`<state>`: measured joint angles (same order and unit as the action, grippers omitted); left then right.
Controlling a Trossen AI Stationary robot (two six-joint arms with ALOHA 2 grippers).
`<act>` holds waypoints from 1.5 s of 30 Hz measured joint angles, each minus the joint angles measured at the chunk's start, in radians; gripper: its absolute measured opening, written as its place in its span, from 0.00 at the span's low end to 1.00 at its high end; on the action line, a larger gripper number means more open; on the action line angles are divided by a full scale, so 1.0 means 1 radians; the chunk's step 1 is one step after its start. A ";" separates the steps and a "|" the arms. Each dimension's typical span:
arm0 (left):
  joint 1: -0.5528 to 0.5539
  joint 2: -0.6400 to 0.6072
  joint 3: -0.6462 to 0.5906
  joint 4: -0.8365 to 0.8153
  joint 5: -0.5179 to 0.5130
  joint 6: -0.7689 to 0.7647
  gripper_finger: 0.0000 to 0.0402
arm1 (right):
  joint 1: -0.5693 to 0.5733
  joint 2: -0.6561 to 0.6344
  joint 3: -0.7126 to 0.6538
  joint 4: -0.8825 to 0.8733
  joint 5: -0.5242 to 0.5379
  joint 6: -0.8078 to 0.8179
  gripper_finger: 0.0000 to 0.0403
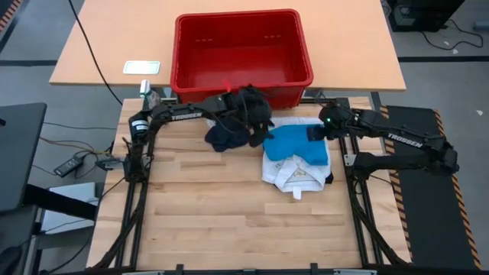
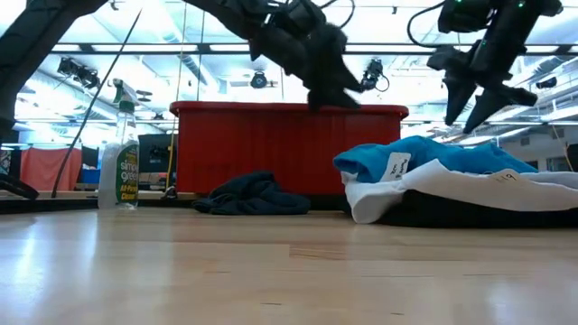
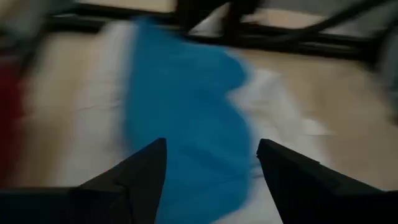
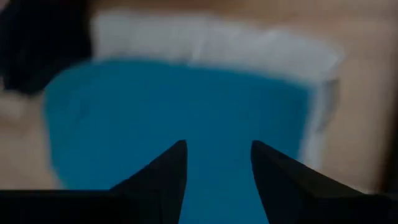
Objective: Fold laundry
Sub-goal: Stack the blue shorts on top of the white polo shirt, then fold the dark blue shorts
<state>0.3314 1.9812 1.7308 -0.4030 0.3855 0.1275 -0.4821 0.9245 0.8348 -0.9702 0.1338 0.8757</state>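
**A:** While both our tools hang above the clothes, we judge we are between folds: the blue piece (image 1: 294, 143) lies on top of the white garment (image 1: 294, 174), just in front of the red basket (image 1: 243, 53) and toward its right end.

**B:** Agreed. Our left tool (image 3: 211, 163) is over the blue piece's edge nearest the basket's middle, fingers well apart and nothing between them. Our right tool (image 4: 217, 163) is at the piece's far edge, beyond the basket's right corner, fingers parted too, and empty.

**A:** And the dark garment (image 1: 228, 136)?

**B:** Crumpled on the counter (image 1: 229, 221) in front of the basket's middle, apart from the white one. We cannot tell whether the dark mass under our left arm is more cloth or only the arm.

**A:** So the next move, as we judge it, calls for picking two matching edges of the blue piece, or turning to the dark garment and spreading it flat.

**B:** Any writing? Both arms carry "TROSSEN". The spray bottle (image 2: 119, 153) left of the basket has a green label that looks like "Simple Green", though we cannot read it surely. The tag on the blue piece is too small to read.
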 joint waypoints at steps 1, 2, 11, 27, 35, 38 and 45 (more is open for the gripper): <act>-0.012 0.002 0.001 0.003 0.042 0.000 0.64 | 0.014 0.003 -0.008 0.006 -0.035 -0.010 0.45; -0.029 0.010 -0.001 0.004 0.063 0.007 0.63 | 0.029 0.006 -0.018 0.005 -0.069 -0.024 0.45; -0.178 0.135 -0.006 0.044 0.037 0.179 0.54 | 0.186 0.005 -0.080 0.062 -0.158 0.002 0.43; -0.131 0.185 -0.005 -0.233 -0.192 0.149 0.51 | 0.397 0.022 -0.275 0.162 -0.011 0.192 0.35; -0.080 0.133 -0.005 -0.601 -0.188 0.129 0.51 | 0.467 0.019 -0.210 0.160 0.124 0.236 0.34; -0.041 0.056 -0.006 -0.718 -0.189 0.109 0.51 | 0.495 0.019 -0.135 0.158 0.250 0.230 0.34; 0.115 -0.027 -0.004 -0.671 -0.185 0.127 0.51 | 0.492 0.018 -0.053 0.161 0.382 0.188 0.34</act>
<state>0.4466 1.9541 1.7264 -1.0737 0.2001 0.2550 0.0094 0.9428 0.7822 -0.8097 0.5156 1.0637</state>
